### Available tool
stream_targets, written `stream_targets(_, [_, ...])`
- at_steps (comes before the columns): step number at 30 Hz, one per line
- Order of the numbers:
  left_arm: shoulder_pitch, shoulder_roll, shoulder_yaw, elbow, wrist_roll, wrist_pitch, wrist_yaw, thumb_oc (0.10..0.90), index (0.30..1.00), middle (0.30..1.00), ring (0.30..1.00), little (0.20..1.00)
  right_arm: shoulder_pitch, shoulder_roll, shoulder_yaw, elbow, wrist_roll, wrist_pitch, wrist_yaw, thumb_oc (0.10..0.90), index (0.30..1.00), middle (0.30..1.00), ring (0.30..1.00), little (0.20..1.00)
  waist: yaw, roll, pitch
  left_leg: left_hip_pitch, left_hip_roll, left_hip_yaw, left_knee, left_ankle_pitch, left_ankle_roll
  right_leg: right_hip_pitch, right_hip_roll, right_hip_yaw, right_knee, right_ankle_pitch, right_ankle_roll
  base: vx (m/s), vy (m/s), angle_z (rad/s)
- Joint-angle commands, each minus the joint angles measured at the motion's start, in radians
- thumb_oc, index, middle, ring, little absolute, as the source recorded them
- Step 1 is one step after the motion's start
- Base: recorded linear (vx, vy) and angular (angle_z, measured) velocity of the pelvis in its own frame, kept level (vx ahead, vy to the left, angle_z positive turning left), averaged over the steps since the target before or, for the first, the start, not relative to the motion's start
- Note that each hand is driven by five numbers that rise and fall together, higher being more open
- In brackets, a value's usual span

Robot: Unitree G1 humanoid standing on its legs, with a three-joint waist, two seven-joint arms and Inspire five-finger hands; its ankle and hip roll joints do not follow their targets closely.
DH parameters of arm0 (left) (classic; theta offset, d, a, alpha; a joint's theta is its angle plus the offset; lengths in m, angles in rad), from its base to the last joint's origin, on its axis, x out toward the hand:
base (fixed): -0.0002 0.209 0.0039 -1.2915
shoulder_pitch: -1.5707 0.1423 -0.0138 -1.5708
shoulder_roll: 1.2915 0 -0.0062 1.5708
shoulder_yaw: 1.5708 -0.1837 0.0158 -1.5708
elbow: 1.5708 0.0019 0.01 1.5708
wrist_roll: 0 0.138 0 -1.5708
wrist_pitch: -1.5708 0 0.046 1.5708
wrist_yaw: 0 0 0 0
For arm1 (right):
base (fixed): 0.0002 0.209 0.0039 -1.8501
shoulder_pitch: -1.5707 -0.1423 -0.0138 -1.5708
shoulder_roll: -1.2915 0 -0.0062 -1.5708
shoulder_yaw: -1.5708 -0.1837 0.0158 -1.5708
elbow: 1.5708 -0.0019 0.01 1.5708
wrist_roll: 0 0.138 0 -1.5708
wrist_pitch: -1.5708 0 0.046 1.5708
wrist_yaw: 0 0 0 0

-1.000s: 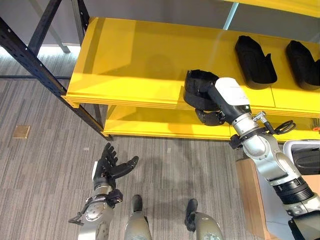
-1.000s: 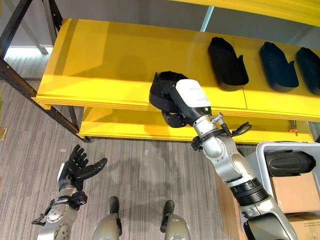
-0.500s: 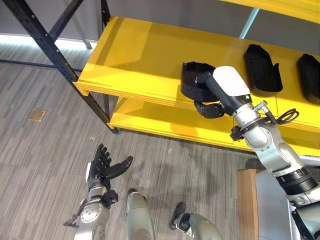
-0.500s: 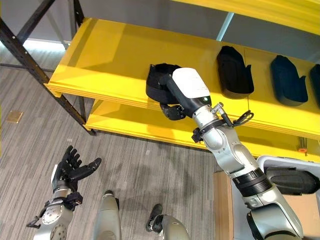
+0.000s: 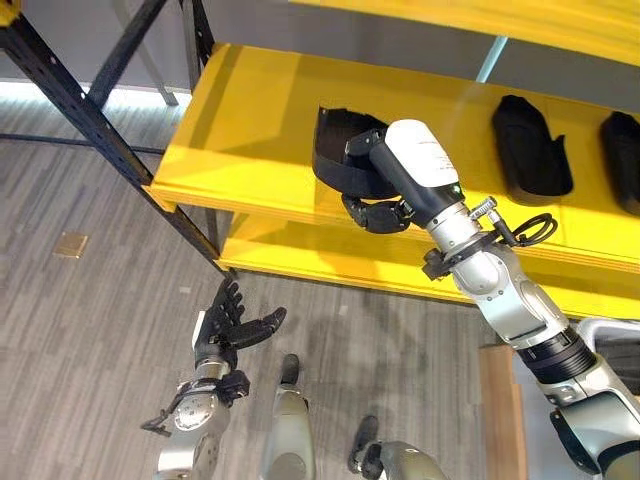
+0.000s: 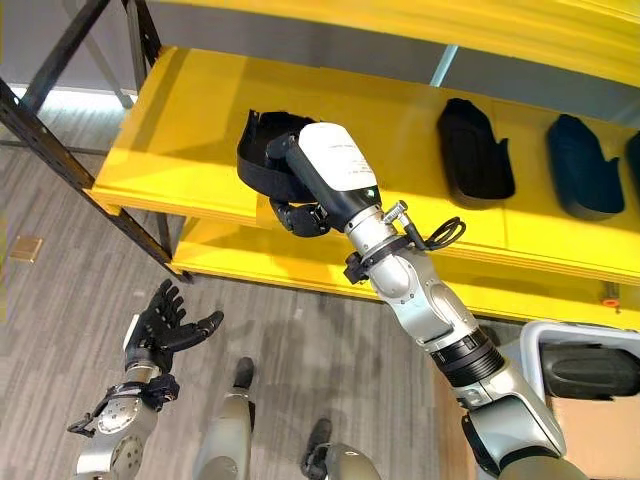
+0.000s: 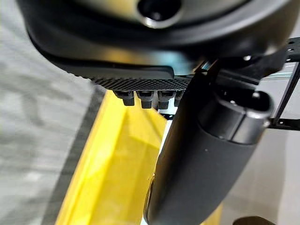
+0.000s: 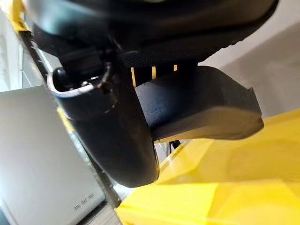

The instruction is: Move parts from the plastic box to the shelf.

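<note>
One black moulded part [image 5: 345, 160] held at the front edge of the yellow shelf [image 5: 250, 130], gripped by right hand [image 5: 380, 205]: fingers inside it, thumb outside against its near side in the right wrist view. Part partly over the shelf surface, near end overhanging the edge; cannot tell if resting on the board or just above it. Probably kept in the grip because the part is not fully set down and would tip off the edge if let go.

Three more black parts [image 6: 475, 150] and [image 6: 582, 165] lying flat further along the same shelf toward the robot's right, well apart from the held one, side by side in a row. Held part brought in at the open stretch to their left, likely to extend that row.

Plastic box [image 6: 560, 345] low at the right edge of the right eye view, with another dark part [image 6: 590, 370] inside, so more transfers left.

Left hand [image 5: 230, 330] low over the grey floor, fingers spread and relaxed, holding nothing, idle, well away from the shelf.

Placement step judged near its end: needs a push further onto the shelf, then release. Risk: letting go too near the edge, part sliding off.
</note>
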Motion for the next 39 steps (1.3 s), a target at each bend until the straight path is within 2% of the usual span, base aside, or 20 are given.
stream_targets(1, [0.035, 0.098, 0.032, -0.126, -0.006, -0.091, 0.008, 0.900, 1.000, 1.000, 1.000, 1.000, -0.127, 0.021, -0.082, -0.084, 0.010, -0.046, -0.068, 0.400, 0.300, 0.300, 0.300, 0.300, 0.017, -0.069, -0.124, -0.097, -0.030, 0.011, 0.234, -0.213, -0.004, 0.155, -0.244, -0.025, -0.169, 0.139, 0.124, 0.09, 0.089, -0.04])
stream_targets(9, [0.035, 0.105, 0.033, -0.116, -0.013, -0.095, 0.010, 0.900, 1.000, 1.000, 1.000, 1.000, -0.215, -0.007, -0.058, -0.070, 0.006, -0.038, -0.068, 0.400, 0.300, 0.300, 0.300, 0.300, 0.014, -0.074, -0.114, -0.148, -0.035, 0.004, 0.290, -0.238, -0.002, 0.126, -0.239, -0.036, -0.140, 0.126, 0.123, 0.03, 0.016, 0.03])
stream_targets(16, [0.046, 0.111, 0.039, -0.117, -0.037, -0.100, 0.006, 0.900, 1.000, 1.000, 1.000, 1.000, -0.343, -0.085, -0.032, 0.001, -0.018, -0.013, -0.091, 0.400, 0.300, 0.300, 0.300, 0.300, 0.022, -0.077, -0.106, -0.161, -0.032, -0.006, 0.293, -0.236, -0.007, 0.108, -0.224, -0.040, -0.115, 0.108, 0.122, 0.01, -0.012, -0.04])
stream_targets(22, [0.049, 0.116, 0.042, -0.111, -0.046, -0.104, 0.002, 0.900, 1.000, 1.000, 1.000, 1.000, -0.385, -0.136, -0.013, 0.076, 0.005, -0.001, -0.097, 0.400, 0.300, 0.300, 0.300, 0.300, 0.023, -0.074, -0.094, -0.165, -0.031, -0.012, 0.292, -0.230, -0.012, 0.101, -0.219, -0.040, -0.108, 0.100, 0.121, 0.00, -0.011, 0.07])
stream_targets(25, [0.047, 0.118, 0.045, -0.112, -0.046, -0.106, 0.002, 0.900, 1.000, 1.000, 1.000, 1.000, -0.400, -0.146, -0.001, 0.105, 0.018, 0.000, -0.101, 0.400, 0.300, 0.300, 0.300, 0.300, 0.025, -0.073, -0.089, -0.162, -0.029, -0.012, 0.290, -0.230, -0.011, 0.102, -0.218, -0.043, -0.115, 0.105, 0.124, -0.01, 0.004, 0.10])
stream_targets(31, [0.042, 0.145, 0.051, -0.116, -0.027, -0.104, 0.002, 0.900, 1.000, 1.000, 1.000, 1.000, -0.386, -0.131, -0.007, 0.107, 0.050, -0.009, -0.095, 0.400, 0.300, 0.300, 0.300, 0.300, 0.033, -0.085, -0.081, -0.160, -0.037, -0.019, 0.325, -0.270, 0.010, 0.097, -0.227, -0.040, -0.099, 0.127, 0.134, 0.03, 0.043, -0.04])
stream_targets(32, [0.028, 0.166, 0.045, -0.106, -0.004, -0.099, -0.002, 0.900, 1.000, 1.000, 1.000, 1.000, -0.339, -0.127, -0.024, 0.099, 0.052, -0.014, -0.085, 0.400, 0.300, 0.300, 0.300, 0.300, 0.030, -0.087, -0.082, -0.152, -0.058, -0.022, 0.337, -0.299, 0.030, 0.092, -0.238, -0.031, -0.032, 0.161, 0.134, 0.07, 0.126, -0.03])
stream_targets(33, [0.027, 0.167, 0.044, -0.106, -0.004, -0.099, -0.002, 0.900, 1.000, 1.000, 1.000, 1.000, -0.338, -0.127, -0.026, 0.097, 0.052, -0.014, -0.085, 0.400, 0.300, 0.300, 0.300, 0.300, 0.029, -0.089, -0.085, -0.154, -0.061, -0.022, 0.333, -0.293, 0.032, 0.089, -0.240, -0.032, -0.033, 0.165, 0.135, 0.10, 0.184, 0.04])
stream_targets(34, [0.021, 0.174, 0.036, -0.098, 0.006, -0.095, -0.005, 0.900, 1.000, 1.000, 1.000, 1.000, -0.304, -0.119, -0.041, 0.090, 0.053, -0.019, -0.083, 0.400, 0.300, 0.300, 0.300, 0.300, 0.015, -0.082, -0.082, -0.130, -0.077, -0.023, 0.325, -0.305, 0.050, 0.049, -0.246, -0.003, 0.061, 0.242, 0.125, 0.08, 0.249, 0.13])
stream_targets(35, [0.002, 0.183, 0.026, -0.077, 0.022, -0.091, -0.002, 0.900, 1.000, 1.000, 1.000, 1.000, -0.265, -0.109, -0.046, 0.098, 0.039, -0.017, -0.075, 0.400, 0.300, 0.300, 0.300, 0.300, -0.003, -0.067, -0.090, -0.089, -0.098, -0.020, 0.294, -0.307, 0.076, -0.018, -0.255, 0.049, 0.196, 0.359, 0.135, 0.13, 0.332, 0.28])
stream_targets(37, [-0.024, 0.176, -0.004, -0.066, 0.034, -0.085, -0.006, 0.900, 1.000, 1.000, 1.000, 1.000, -0.232, -0.103, -0.065, 0.103, 0.040, -0.013, -0.080, 0.400, 0.300, 0.300, 0.300, 0.300, -0.039, -0.039, -0.079, -0.029, -0.119, -0.039, 0.235, -0.292, 0.099, -0.080, -0.212, 0.131, 0.288, 0.378, 0.121, 0.12, 0.279, 0.75])
stream_targets(38, [-0.028, 0.175, -0.006, -0.063, 0.034, -0.086, -0.006, 0.900, 1.000, 1.000, 1.000, 1.000, -0.224, -0.100, -0.074, 0.100, 0.039, -0.012, -0.084, 0.400, 0.300, 0.300, 0.300, 0.300, -0.041, -0.033, -0.079, -0.014, -0.120, -0.032, 0.224, -0.289, 0.106, -0.092, -0.222, 0.123, 0.286, 0.384, 0.118, 0.10, 0.125, 0.86])
stream_targets(39, [-0.033, 0.176, -0.005, -0.070, 0.034, -0.086, -0.007, 0.900, 1.000, 1.000, 1.000, 1.000, -0.220, -0.087, -0.073, 0.096, 0.035, -0.013, -0.085, 0.400, 0.300, 0.300, 0.300, 0.300, -0.031, -0.031, -0.079, -0.007, -0.109, -0.016, 0.230, -0.301, 0.098, -0.100, -0.299, 0.078, 0.215, 0.397, 0.117, 0.10, 0.009, 0.49])
